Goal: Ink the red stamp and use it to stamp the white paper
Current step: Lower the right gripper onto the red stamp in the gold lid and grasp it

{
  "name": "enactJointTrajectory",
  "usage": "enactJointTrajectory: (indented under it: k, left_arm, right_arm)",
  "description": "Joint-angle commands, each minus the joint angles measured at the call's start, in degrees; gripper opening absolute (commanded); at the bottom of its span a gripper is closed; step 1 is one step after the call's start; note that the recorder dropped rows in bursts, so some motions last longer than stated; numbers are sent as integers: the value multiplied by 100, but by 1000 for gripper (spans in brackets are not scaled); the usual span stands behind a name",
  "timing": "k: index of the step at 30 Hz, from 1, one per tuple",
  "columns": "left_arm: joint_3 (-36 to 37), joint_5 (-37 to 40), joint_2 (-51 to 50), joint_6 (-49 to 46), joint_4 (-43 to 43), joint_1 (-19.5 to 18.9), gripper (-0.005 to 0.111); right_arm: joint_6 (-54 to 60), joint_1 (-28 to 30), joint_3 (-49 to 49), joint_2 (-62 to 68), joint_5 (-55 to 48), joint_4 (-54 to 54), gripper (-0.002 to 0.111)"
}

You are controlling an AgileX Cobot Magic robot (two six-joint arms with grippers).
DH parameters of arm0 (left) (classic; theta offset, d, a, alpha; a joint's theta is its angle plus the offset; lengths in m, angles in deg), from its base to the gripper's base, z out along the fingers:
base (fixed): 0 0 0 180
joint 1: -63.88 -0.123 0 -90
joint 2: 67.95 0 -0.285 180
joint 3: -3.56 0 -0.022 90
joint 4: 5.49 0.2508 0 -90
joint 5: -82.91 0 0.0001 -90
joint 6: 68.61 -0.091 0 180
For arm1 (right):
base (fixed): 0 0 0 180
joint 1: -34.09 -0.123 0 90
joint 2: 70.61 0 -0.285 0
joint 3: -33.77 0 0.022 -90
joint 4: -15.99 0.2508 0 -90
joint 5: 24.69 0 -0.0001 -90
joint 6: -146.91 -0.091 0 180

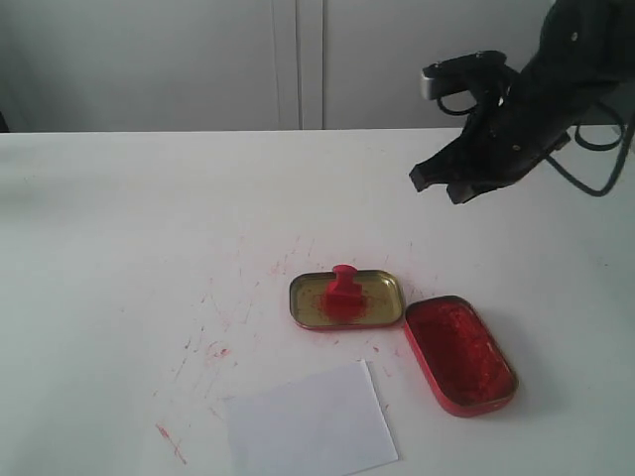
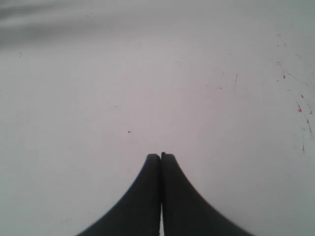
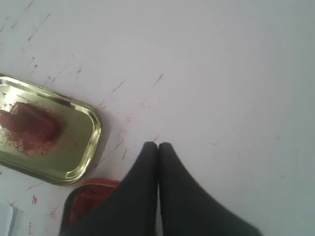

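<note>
I cannot see the left arm in the exterior view. Its wrist camera shows only the left fingers point(image 2: 151, 169), two smooth black curved blades clenched tip to tip with nothing between them, above the bare matte white desk point(image 2: 98, 98).

In the exterior view, thin red scratches point(image 1: 213, 337) fleck the desk toward 8 o'clock from the centre. The white paper point(image 1: 313, 431), a plain flat rectangle lying slightly askew, sits at 6 o'clock. The picture's lower edge cuts off its near side.

At the centre lies a shallow gold lid point(image 1: 382, 293), shiny metal with rounded corners. The red stamp point(image 1: 343, 290) stands upright inside it, its knobbed handle on top. Its square base merges with a red smear on the lid, so I cannot make out its edges. The right wrist view shows the stamp only as a blurred dull-red block.

Touching or just beside the lid at its 4 o'clock is a red tin point(image 1: 458, 357), rectangular with rounded corners, with grainy red ink inside. In the right wrist view it is mostly hidden behind the fingers.

At 1 o'clock from the lid, raised above the desk, the right fingers point(image 1: 429, 177) are black, clenched together and empty. Their arm is cut off by the frame's edge.
</note>
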State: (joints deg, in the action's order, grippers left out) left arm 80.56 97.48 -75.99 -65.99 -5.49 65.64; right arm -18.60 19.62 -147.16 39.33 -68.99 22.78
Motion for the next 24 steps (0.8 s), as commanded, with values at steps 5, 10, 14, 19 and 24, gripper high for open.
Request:
enactJointTrajectory:
  k: [5, 10, 14, 19, 24]
  left_arm:
    - [21, -4, 26, 2, -57, -15, 0]
    - [21, -4, 26, 13, -57, -15, 0]
    - [21, -4, 26, 13, -57, -15, 0]
    - [21, -4, 26, 13, -57, -15, 0]
    - [21, -4, 26, 13, -57, -15, 0]
  right_arm:
    - [718, -469, -621, 746, -470, 258, 0]
    - [1316, -782, -861, 990, -519, 282, 0]
    - [1867, -927, -1145, 1098, -706, 469, 0]
    - [2855, -1042, -1581, 1360, -1335, 674, 0]
    - [3718, -1202, -1648, 1431, -1579, 711, 0]
